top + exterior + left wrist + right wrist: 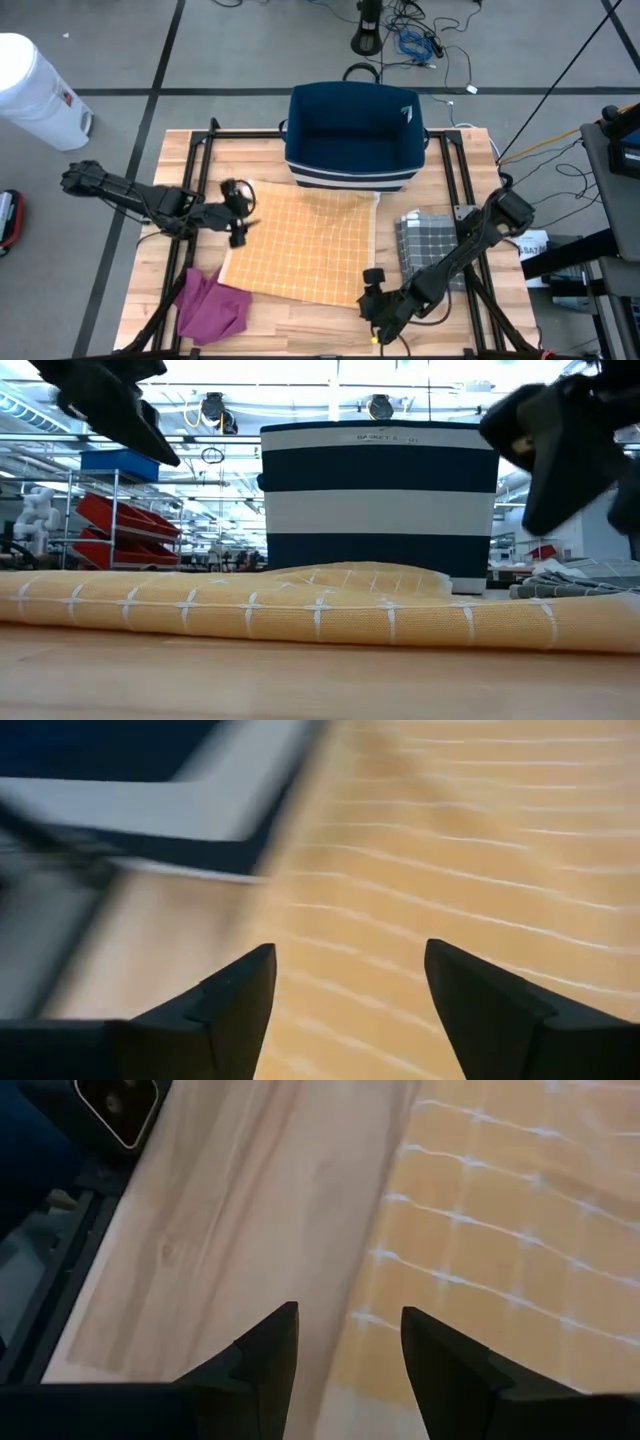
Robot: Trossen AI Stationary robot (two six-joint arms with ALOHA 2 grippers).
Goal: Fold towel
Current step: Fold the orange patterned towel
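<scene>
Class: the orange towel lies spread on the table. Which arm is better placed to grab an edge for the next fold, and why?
Probably the right: its right gripper is open, low at the orange towel's near corner. The left gripper is open above the towel's left edge, also plausible.

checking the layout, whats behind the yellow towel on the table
A navy and white striped basket stands right behind the yellow towel, at its far edge. In the low view the basket hides whatever is beyond it.
</scene>
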